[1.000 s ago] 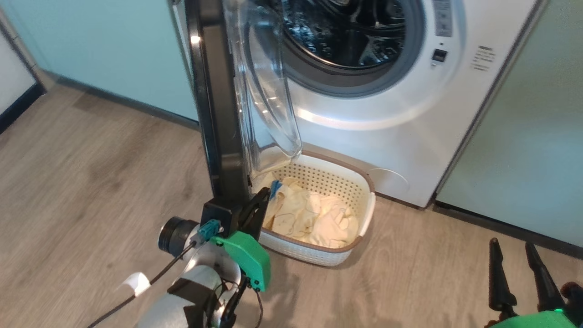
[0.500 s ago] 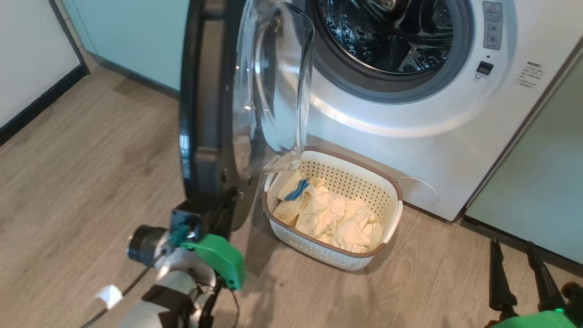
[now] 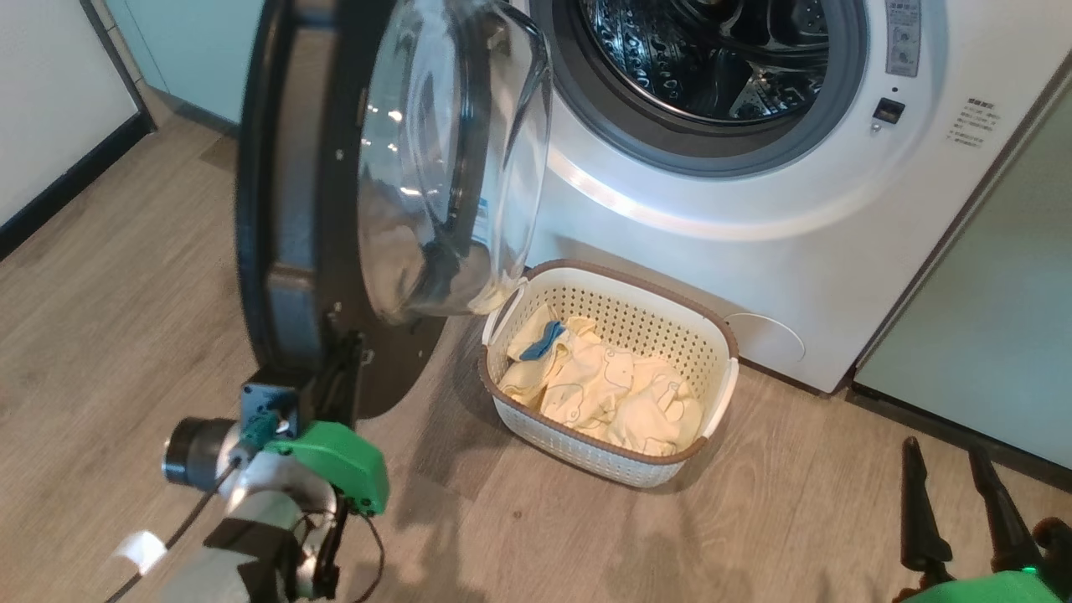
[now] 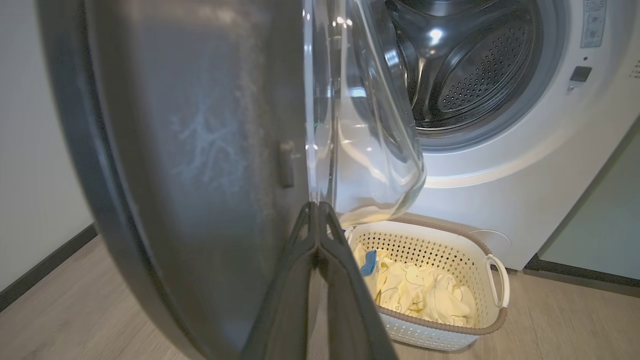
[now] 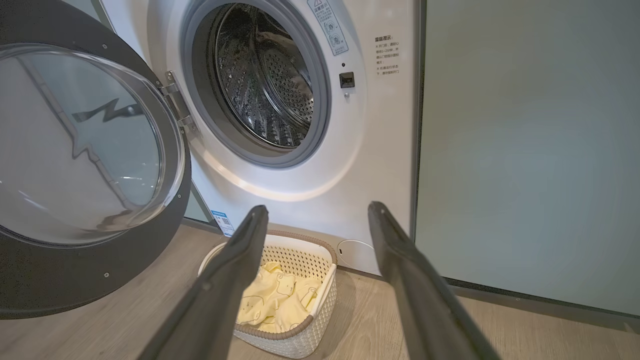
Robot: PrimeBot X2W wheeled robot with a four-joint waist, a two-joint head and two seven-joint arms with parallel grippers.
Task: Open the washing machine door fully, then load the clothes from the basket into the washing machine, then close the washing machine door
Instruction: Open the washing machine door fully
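Observation:
The washing machine door [image 3: 276, 209] stands swung out to the left of the white washing machine [image 3: 754, 209], its glass bowl [image 3: 452, 159] facing the metal drum [image 3: 703, 59]. My left gripper [image 3: 343, 373] is shut, its tips [image 4: 316, 207] against the inner face of the door [image 4: 200, 150] near the lower rim. The basket [image 3: 722, 335] sits on the floor before the machine, holding the pale yellow clothes [image 3: 603, 394] with a blue patch. My right gripper [image 3: 946, 469] hangs open and empty at the lower right, far from the basket [image 5: 300, 335].
A pale green cabinet [image 3: 988, 293] adjoins the machine on the right, and another [image 3: 193, 50] stands behind the door. A white wall with dark skirting [image 3: 50, 92] runs along the left. Bare wood floor [image 3: 796, 519] lies between my right gripper and the basket.
The door has swung further open to the left, with my left arm moving left alongside its lower rim. The head view has also shifted. The right gripper has kept still.

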